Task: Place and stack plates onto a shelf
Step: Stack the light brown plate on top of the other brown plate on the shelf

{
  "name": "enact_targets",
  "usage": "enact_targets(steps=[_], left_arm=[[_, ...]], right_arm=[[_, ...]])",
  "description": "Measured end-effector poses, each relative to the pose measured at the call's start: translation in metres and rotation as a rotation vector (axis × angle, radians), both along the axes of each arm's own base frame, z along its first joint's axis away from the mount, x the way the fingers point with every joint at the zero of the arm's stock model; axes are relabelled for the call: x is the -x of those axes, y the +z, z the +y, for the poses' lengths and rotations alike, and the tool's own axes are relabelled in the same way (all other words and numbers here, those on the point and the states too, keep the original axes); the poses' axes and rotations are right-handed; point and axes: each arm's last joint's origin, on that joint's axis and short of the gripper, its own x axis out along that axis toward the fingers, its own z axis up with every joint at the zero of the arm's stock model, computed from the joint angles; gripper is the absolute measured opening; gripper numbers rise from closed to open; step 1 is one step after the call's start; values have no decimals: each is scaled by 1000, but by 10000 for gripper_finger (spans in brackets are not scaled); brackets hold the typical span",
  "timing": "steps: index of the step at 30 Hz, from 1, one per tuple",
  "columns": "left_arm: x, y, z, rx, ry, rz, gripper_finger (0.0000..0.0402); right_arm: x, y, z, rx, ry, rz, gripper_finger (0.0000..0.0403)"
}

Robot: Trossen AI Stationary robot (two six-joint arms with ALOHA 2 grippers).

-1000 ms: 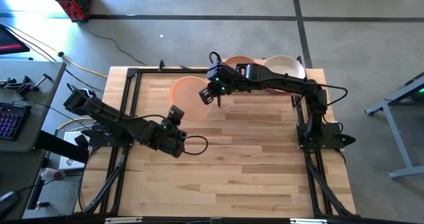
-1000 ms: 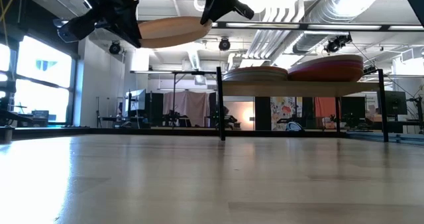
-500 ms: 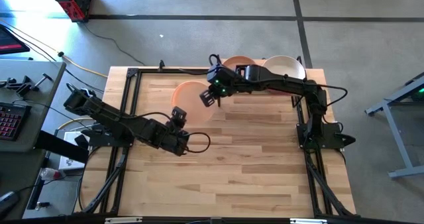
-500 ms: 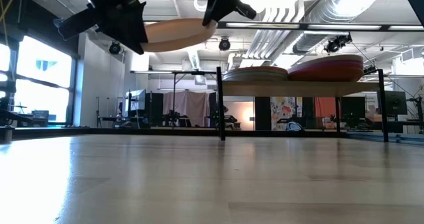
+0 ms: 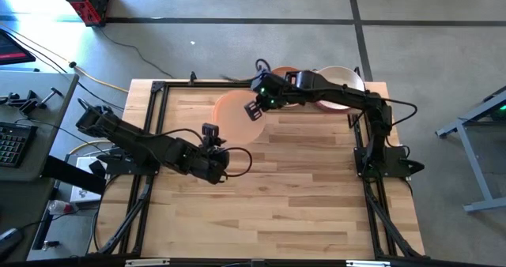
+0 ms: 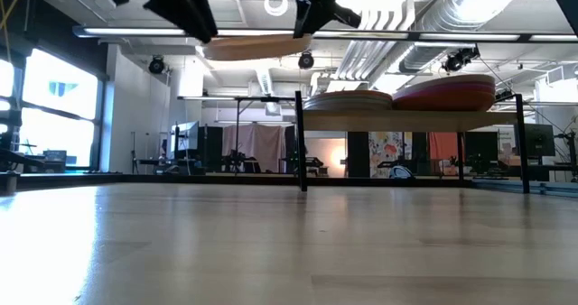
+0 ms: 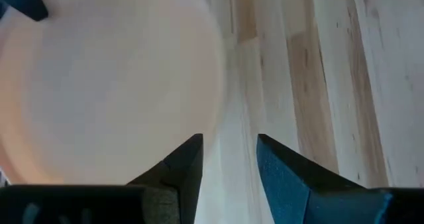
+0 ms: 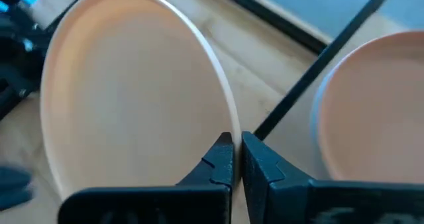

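A peach plate (image 5: pixel 236 117) hangs above the table, left of the shelf (image 6: pixel 411 114). My right gripper (image 8: pixel 237 154) is shut on the plate's edge. My left gripper (image 7: pixel 228 144) is open at the plate's near side (image 5: pixel 210 133), with bare table between its fingers and the plate (image 7: pixel 106 85) beside them. Two stacks of plates rest on the shelf, one with a salmon plate (image 5: pixel 286 77) on top and one with a cream plate (image 5: pixel 341 80) on top. My right gripper pinches the plate's raised rim (image 8: pixel 229 126) between its two fingers, on the side of the plate toward the shelf. The fingers come from the table's right, slanting down. The plate (image 6: pixel 248 45) is lifted clear of the table, nearly level.
The shelf's thin black upright (image 6: pixel 299 141) stands just right of the held plate. The shelf board runs along the table's far edge. Black frame rails (image 5: pixel 152 133) line the table's left and right sides. Bare wooden tabletop (image 5: pixel 292 196) lies across the near half.
My left gripper has opened, let go of the plate's near rim and risen a little. My right gripper has carried the plate a short way toward the shelf. The plate stays clear of the table.
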Motion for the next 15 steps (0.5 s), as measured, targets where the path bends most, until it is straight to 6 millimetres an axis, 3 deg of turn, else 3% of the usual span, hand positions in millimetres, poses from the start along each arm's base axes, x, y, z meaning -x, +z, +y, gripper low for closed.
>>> enact_targets(steps=[7,15], left_arm=[[-3,22,8,7,32,-23,131],[-5,25,31,-50,102,18,131]], right_arm=[[16,11,-26,21,-34,-9,1],[42,25,-62,41,-70,-17,0]])
